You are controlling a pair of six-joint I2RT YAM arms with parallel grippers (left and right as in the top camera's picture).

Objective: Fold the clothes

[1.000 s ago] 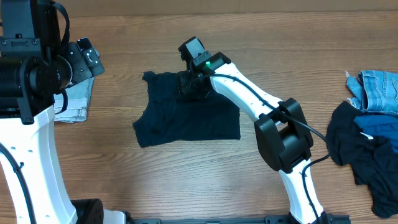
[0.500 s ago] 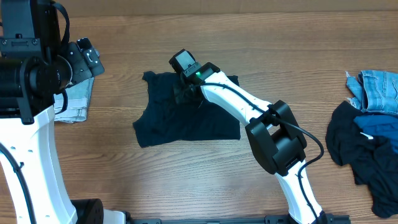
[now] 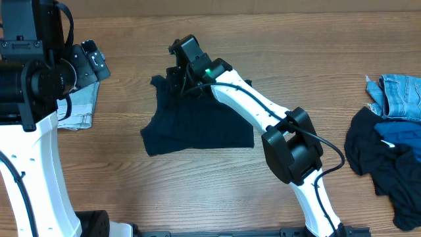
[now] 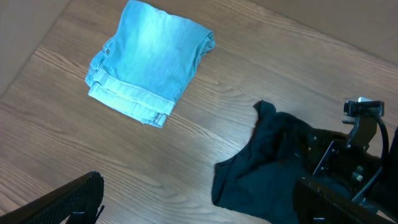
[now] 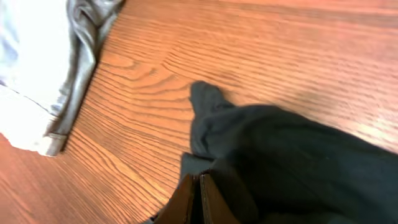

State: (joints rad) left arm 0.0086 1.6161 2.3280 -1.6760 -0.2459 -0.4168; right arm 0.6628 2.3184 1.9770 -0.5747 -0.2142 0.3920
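Observation:
A dark navy garment (image 3: 197,125) lies spread flat at the middle of the table. My right gripper (image 3: 175,71) is at its upper left part, shut on nothing above the dark cloth (image 5: 298,162). A folded light-blue denim piece (image 3: 79,105) lies at the left, also seen in the left wrist view (image 4: 149,62). My left gripper (image 4: 199,211) hangs open above the bare wood between the denim and the dark garment (image 4: 261,168), holding nothing.
A loose pile of clothes (image 3: 388,138), dark fabric with faded denim on top, sits at the right edge. The left arm's white column (image 3: 33,164) stands at the front left. The right arm (image 3: 263,112) stretches across the dark garment.
My right gripper has closed from half open to shut empty above the dark cloth and moved up and to the left across the garment. The left arm has not moved.

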